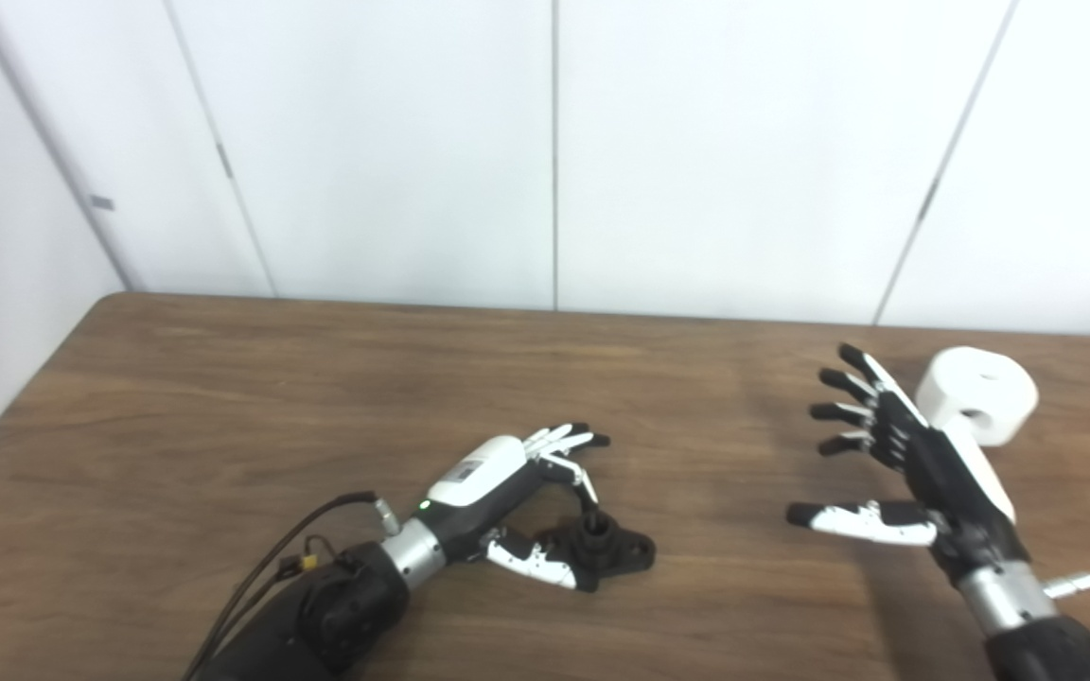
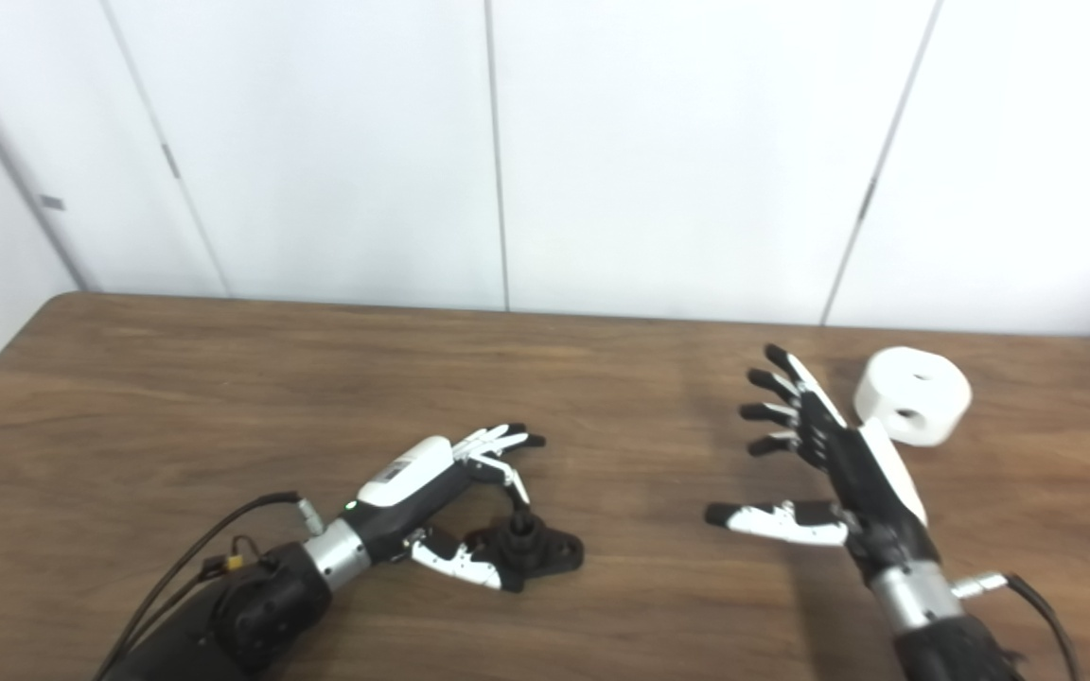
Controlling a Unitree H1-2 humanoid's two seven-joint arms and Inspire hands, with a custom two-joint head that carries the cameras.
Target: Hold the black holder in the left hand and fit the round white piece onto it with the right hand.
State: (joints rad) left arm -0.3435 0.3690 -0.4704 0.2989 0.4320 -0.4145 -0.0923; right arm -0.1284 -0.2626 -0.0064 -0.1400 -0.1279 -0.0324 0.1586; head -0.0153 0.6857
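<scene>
The black holder (image 1: pixel 617 550) lies flat on the wooden table (image 1: pixel 318 397), its short post pointing up. My left hand (image 1: pixel 498 482) sits just left of it, holding it; the thumb lies against the holder's near side, the index finger is bent down onto its post and the other fingers reach past its far side. The round white piece (image 1: pixel 982 392), a thick disc with a side hole, rests at the far right of the table. My right hand (image 1: pixel 914 463) hovers immediately left of the disc, open with fingers spread wide, holding nothing. The same disc (image 2: pixel 916 393) and holder (image 2: pixel 543 549) show in the right eye view.
The table's far edge meets a white panelled wall (image 1: pixel 554 142). Cables trail from both forearms near the picture's bottom edge. The table's left corner is rounded.
</scene>
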